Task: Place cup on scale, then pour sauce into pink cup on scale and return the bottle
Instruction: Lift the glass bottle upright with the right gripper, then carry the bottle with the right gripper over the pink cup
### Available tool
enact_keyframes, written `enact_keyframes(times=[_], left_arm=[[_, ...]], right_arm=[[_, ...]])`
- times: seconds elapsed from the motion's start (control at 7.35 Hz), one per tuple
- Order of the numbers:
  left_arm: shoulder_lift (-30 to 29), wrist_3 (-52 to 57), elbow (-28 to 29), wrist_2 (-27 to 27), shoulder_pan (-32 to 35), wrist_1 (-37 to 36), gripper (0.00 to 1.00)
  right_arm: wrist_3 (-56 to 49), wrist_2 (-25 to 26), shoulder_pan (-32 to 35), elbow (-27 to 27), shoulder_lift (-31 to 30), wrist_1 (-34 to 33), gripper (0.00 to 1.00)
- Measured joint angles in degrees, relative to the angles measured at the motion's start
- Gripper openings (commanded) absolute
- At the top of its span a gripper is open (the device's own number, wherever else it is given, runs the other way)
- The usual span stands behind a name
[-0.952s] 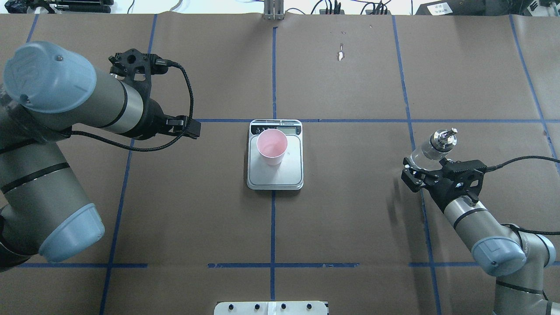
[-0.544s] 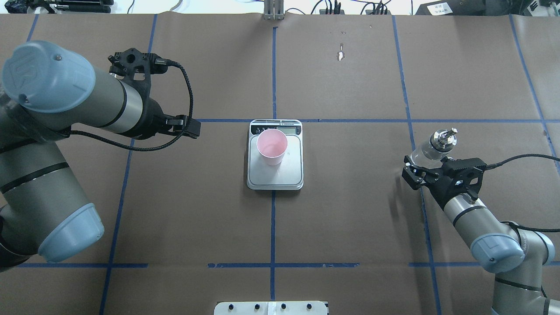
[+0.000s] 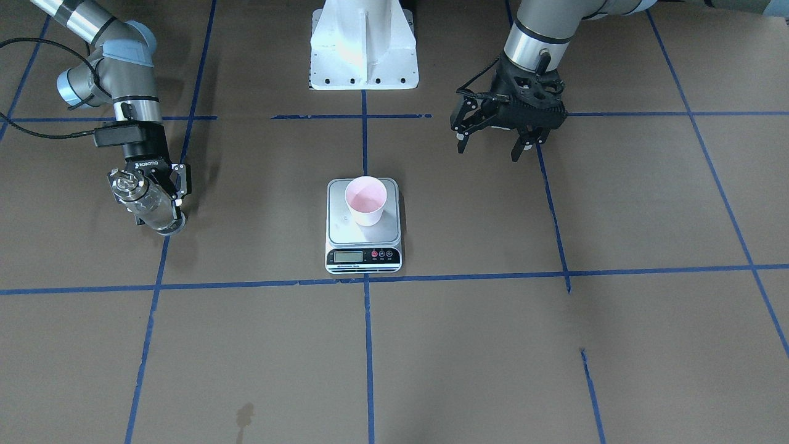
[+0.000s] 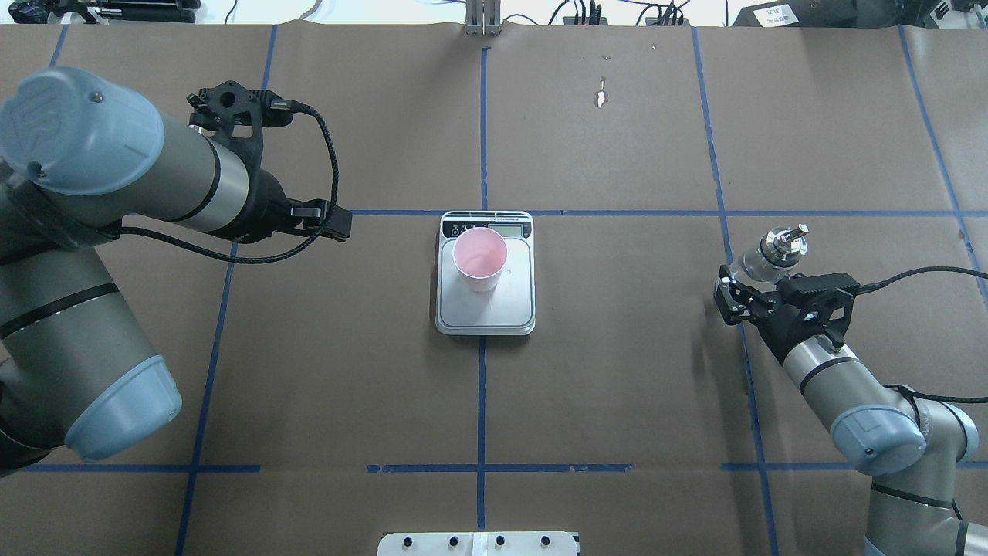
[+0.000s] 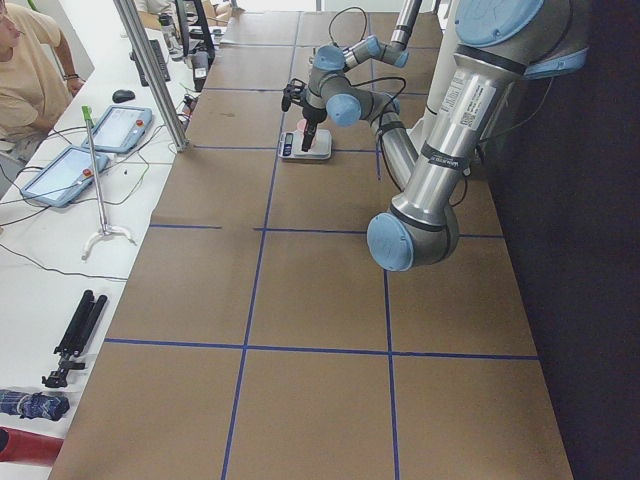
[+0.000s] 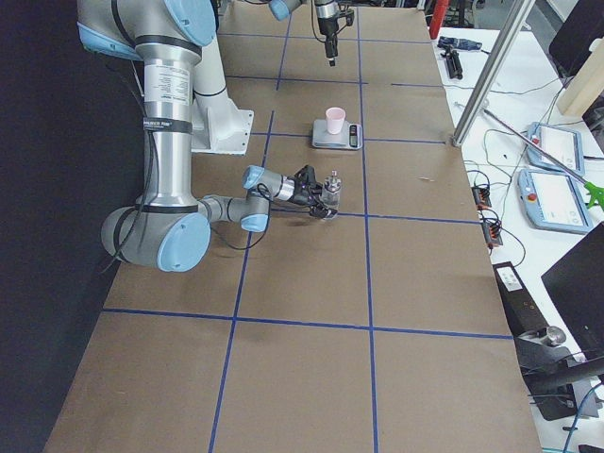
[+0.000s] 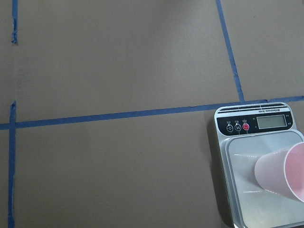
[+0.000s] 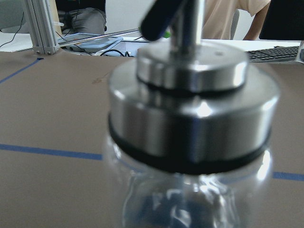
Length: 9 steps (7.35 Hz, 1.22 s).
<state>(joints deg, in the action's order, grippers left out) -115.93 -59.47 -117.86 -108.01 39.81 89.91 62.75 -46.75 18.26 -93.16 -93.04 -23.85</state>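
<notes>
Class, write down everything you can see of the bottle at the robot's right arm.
The bottle is small, cylindrical and of clear glass, topped by a shiny silver metal pourer cap with a dark ring beneath it. No liquid can be made out inside. It stands about upright, well apart from the scale, on the robot's right. The right gripper is shut on its body, a finger on either side. Its base rests on the table.
</notes>
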Motion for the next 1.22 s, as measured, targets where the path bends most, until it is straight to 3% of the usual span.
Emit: enact_keyframes(times=[0.41,0.54,0.95,1.22], left_arm=[[0.0,0.0,-0.1,0.0,0.1,0.0,1.0],[0.0,0.1,-0.3,0.0,0.2,0.0,1.0],[0.6,3.6,-0.6,-0.6,2.9,-0.1,1.0],[1.8,5.8,-0.9,-1.7,5.0,0.0,1.0]], right_arm=[[-0.6,0.0,1.4,-2.3,0.3,-1.3,0.0],[-1.4,0.0,2.1,-3.5,0.9,-4.7,0.0],[-4.0,0.1,3.0,-9.0,9.4,-26.5,0.0],[-4.2,0.5,2.7,-12.3,17.8,-46.2,0.0]])
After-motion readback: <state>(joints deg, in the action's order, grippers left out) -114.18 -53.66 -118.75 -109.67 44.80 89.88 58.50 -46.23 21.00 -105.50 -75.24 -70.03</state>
